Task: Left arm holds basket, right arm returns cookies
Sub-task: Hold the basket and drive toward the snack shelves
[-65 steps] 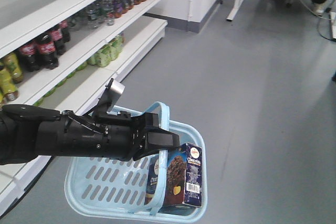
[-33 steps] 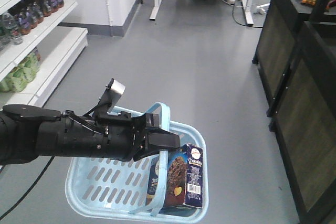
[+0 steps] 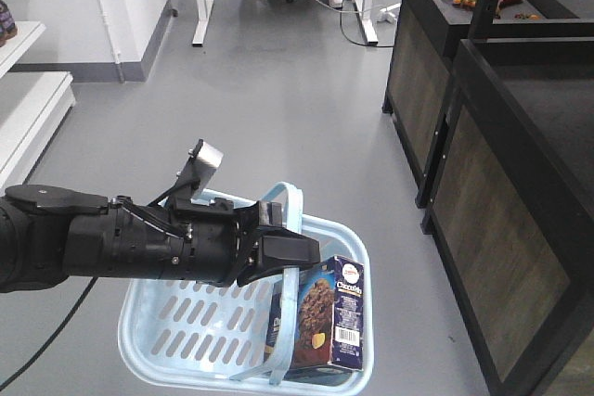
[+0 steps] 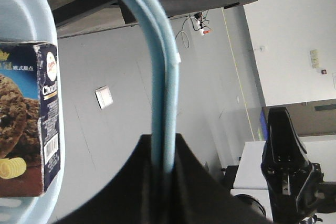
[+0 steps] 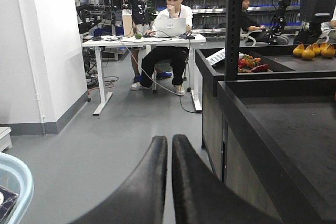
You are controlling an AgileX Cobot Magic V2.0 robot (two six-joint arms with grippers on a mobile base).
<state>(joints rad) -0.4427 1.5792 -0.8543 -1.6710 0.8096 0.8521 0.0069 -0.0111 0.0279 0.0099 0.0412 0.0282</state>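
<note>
My left arm [image 3: 102, 243] reaches in from the left. Its gripper [image 3: 290, 255] is shut on the two thin hoop handles [image 3: 290, 194] of the light blue basket [image 3: 158, 336], which hangs above the grey floor. In the left wrist view the handles [image 4: 167, 77] run straight down into the shut jaws. The navy cookies carton [image 3: 332, 322] stands upright in the basket's right end and also shows in the left wrist view [image 4: 29, 129]. My right gripper [image 5: 170, 142] is shut with nothing in it, beside the basket's rim [image 5: 18, 182].
Black display stands [image 3: 501, 164] line the right side, with fruit on top [image 5: 312, 51]. A white shelf end [image 3: 28, 118] is at the left. One person sits and another stands at a white desk [image 5: 152, 38] at the far end of the aisle.
The view has swung to the right: the bottle shelves have slid out on the left and the black stands have come in on the right. Arm, basket and carton keep their places.
</note>
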